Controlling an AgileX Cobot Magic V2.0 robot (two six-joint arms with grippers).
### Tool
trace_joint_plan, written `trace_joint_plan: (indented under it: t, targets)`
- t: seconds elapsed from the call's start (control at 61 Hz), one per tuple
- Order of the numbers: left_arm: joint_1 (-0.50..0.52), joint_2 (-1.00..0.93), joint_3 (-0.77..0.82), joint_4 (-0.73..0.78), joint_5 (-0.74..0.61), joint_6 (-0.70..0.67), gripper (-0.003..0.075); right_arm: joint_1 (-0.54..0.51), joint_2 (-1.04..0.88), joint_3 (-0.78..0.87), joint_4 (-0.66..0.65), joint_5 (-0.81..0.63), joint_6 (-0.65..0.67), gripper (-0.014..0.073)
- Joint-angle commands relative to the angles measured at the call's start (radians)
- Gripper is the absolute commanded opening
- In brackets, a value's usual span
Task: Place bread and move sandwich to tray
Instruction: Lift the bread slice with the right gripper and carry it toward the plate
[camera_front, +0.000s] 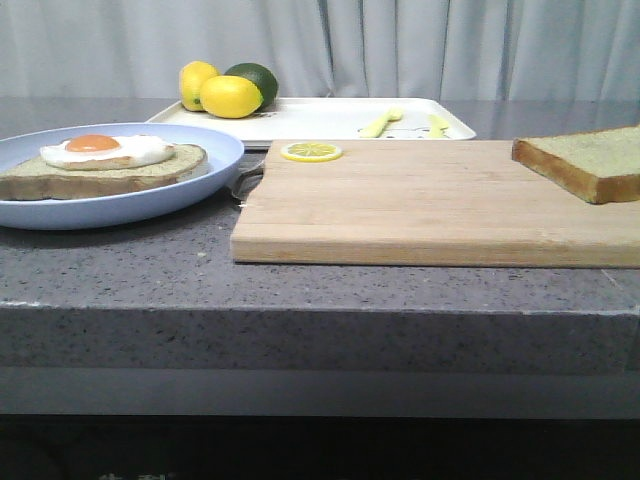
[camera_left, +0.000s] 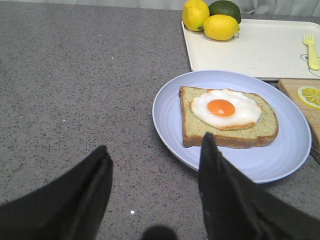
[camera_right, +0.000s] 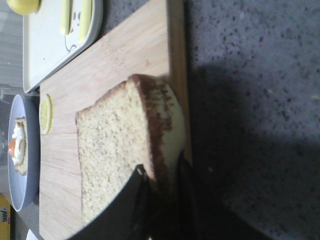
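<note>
The bread is a thick slice with brown crust, held just above the right end of the wooden cutting board. My right gripper is shut on the bread, one finger on its face and one under it; the gripper is out of the front view. The sandwich, bread with a fried egg on top, lies on the round pale-blue plate at the left. My left gripper is open and empty over the counter, just short of the plate and the sandwich. The cream-white tray lies behind the board.
Two lemons and a lime sit on the tray's far left corner. Yellow cutlery lies on the tray's right half. A thin lemon slice lies on the board's far left corner. The grey counter drops off at its front edge.
</note>
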Motion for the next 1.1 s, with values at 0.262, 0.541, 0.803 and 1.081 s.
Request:
trace_joint_plan:
  t: [0.262, 0.541, 0.803, 1.081]
  targets:
    - [-0.007, 0.014, -0.029, 0.0, -0.098, -0.005, 0.0388, 0.066, -0.248, -0.012, 0.159, 0.151, -0.001, 0.0118]
    - [-0.007, 0.014, -0.029, 0.0, -0.101, -0.005, 0.0388, 0.224, -0.432, 0.003, 0.362, 0.137, 0.024, 0.0118]
    - [-0.007, 0.014, -0.029, -0.009, -0.101, -0.005, 0.0388, 0.484, -0.454, 0.003, 0.44, -0.032, 0.024, 0.0118]
    - [-0.007, 0.014, -0.029, -0.014, -0.091, -0.005, 0.0388, 0.716, -0.453, 0.003, 0.477, -0.298, 0.024, 0.0118]
